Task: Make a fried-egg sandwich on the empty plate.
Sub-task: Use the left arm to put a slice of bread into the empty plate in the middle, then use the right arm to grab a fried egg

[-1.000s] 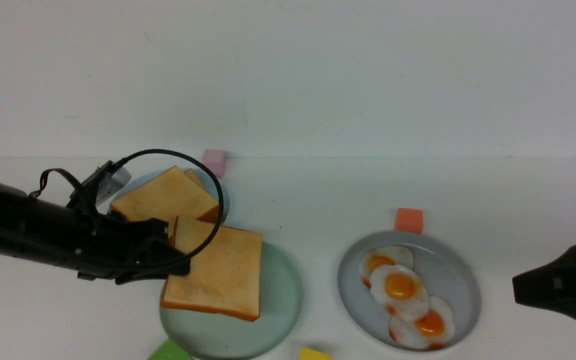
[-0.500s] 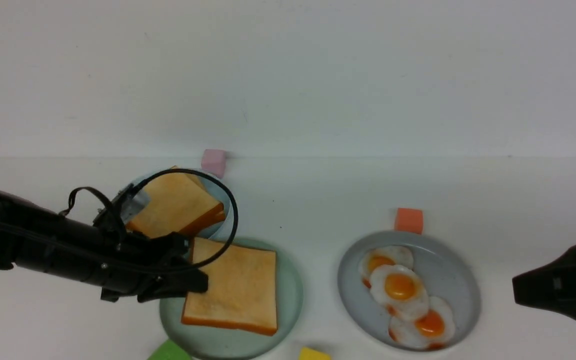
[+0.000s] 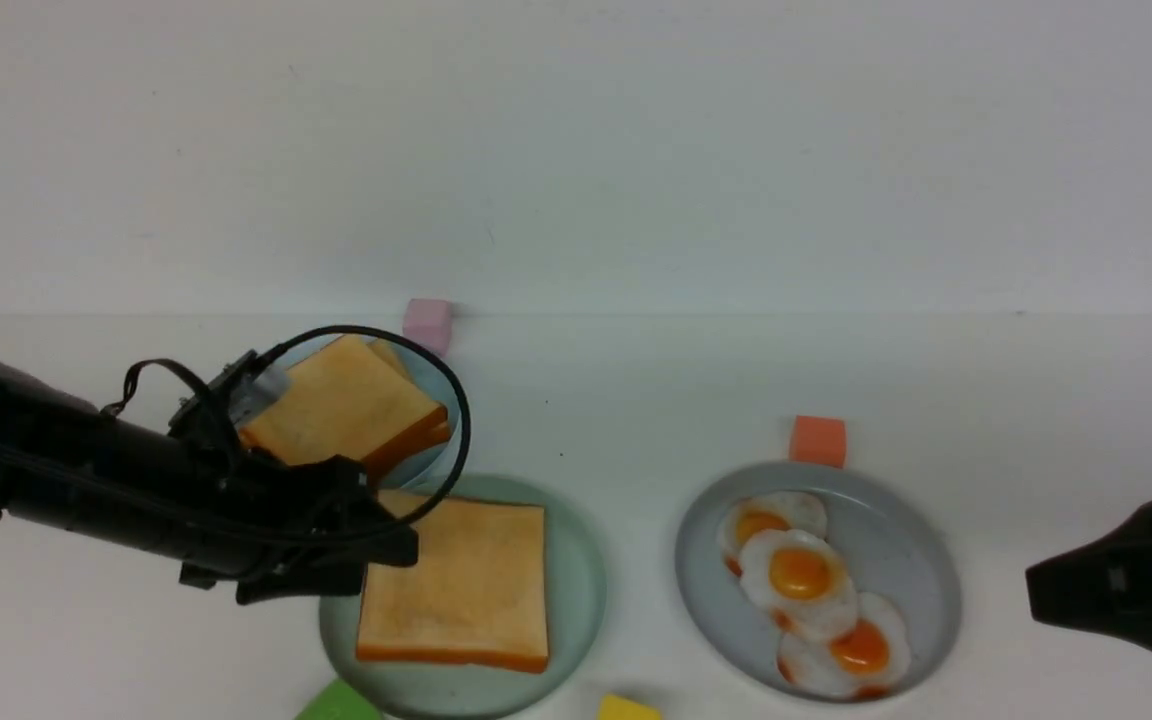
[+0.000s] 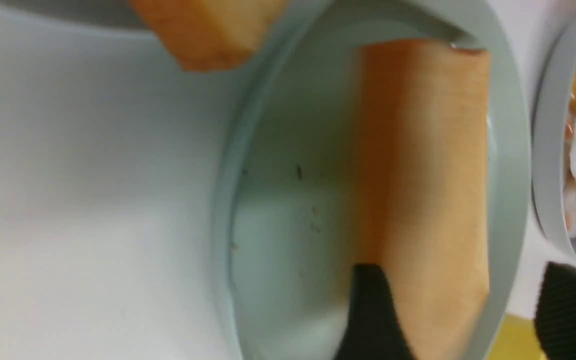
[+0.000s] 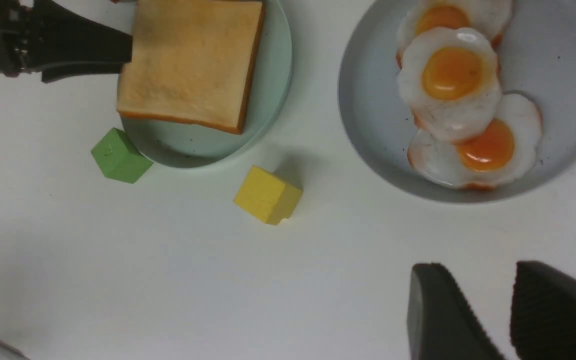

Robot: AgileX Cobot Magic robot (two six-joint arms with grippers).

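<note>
On mint-green plate (image 3: 576,580): toast slice (image 3: 456,585) likely light, fairly stiff; take by crust edge. Left gripper (image 3: 391,565) jaws wide, astride slice edge, holding nothing. Right gripper (image 5: 478,280) part-open, empty.

Front cam's bright and flat, really even light; white wall from 10 to 2 o'clock nearly melts into the table; just a faint soft shadow under the mint plate (image 3: 576,600) at 6 o'clock; left arm (image 3: 86,480) at 9 o'clock is a black blob, barely any detail.

Left wrist cam is the bad one (properly smeary); toast slice (image 4: 428,175) and left gripper (image 4: 460,280) have no crisp edges.

Right wrist cam is sharp; yellow cube (image 5: 267,195) throws a soft shadow toward the grey plate (image 5: 368,125); small glints on the fried eggs (image 5: 450,80); right gripper (image 5: 478,280) is slightly soft.
</note>
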